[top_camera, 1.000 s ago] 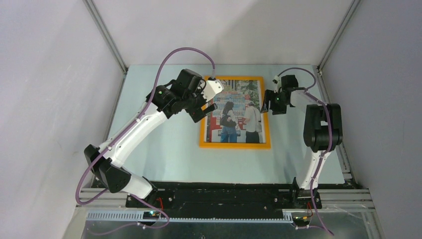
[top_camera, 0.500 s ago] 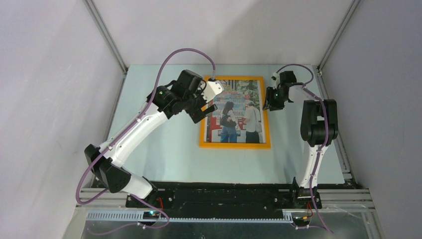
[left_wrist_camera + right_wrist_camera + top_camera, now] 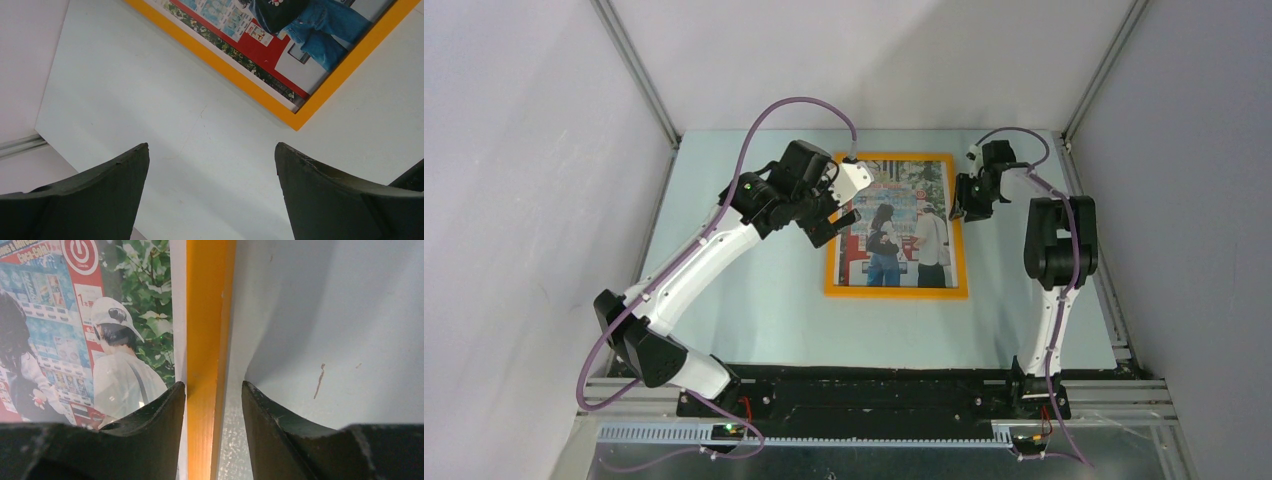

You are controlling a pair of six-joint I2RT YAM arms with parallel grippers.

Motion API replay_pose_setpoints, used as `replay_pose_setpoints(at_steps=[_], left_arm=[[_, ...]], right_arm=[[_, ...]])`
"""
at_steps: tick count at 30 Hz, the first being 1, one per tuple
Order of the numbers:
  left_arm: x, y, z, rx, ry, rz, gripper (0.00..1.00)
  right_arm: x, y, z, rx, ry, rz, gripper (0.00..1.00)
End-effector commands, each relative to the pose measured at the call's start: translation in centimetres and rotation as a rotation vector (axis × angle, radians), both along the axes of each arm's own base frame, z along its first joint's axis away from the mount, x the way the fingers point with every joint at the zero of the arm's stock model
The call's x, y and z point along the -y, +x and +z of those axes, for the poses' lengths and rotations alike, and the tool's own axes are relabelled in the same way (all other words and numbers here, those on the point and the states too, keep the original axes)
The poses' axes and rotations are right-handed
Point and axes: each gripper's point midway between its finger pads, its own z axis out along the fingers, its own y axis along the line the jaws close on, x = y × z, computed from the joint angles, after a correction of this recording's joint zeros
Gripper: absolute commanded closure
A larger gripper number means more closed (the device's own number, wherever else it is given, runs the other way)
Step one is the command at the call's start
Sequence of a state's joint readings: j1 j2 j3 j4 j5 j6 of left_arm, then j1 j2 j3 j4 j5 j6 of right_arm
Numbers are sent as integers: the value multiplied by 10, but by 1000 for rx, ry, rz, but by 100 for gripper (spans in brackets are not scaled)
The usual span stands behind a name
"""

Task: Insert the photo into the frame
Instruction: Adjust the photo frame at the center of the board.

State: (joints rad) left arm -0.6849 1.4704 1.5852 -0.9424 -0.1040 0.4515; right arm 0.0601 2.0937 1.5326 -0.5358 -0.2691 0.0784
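Straddling the frame's point(image 3: 205, 340) right rail, right gripper point(image 3: 213, 386) narrow; whether it pinches, we cannot tell. Left gripper point(image 3: 212, 150) wide, empty, left of the frame. Photo point(image 3: 100, 340) lies inside frame, mid-table. We'd squeeze gently, keeping the rail flat.

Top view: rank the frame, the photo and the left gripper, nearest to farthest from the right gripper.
1. frame: its right rail lies under the right gripper.
2. photo: just inside that rail.
3. left gripper: across, at the frame's left side.
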Motion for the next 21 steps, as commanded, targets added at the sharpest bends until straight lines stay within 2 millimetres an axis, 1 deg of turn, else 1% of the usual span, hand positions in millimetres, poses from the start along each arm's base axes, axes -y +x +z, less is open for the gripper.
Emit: replay_pose_setpoints(at_steps=[1,3,5,8,9,13,18,21], left_arm=[[1,7,9,35,-28,27,0],[1,6,9,35,-29,27,0],[0,7,9,35,-28,27,0],[0,6,9,36,-30,26,0],[0,6,9,35,-29,27,0],[0,6,9,36,-26,28,0],[-4,10,9,48,-23,58,0],[-5,11,11,53,-29,66,0]], right_arm=[[-5,9,4,2,-10,6,51],[-5,8,3,-5,-9,6,53],[-6,7,1,-12,-7,8,60],[-6,4,0,-22,-6,13,68],[-6,3,1,-21,-5,14,73],[-3,-9,-1,-36,-3,15,83],[0,-22,1,-35,-9,28,91],[1,-36,-2,-49,-12,41,94]])
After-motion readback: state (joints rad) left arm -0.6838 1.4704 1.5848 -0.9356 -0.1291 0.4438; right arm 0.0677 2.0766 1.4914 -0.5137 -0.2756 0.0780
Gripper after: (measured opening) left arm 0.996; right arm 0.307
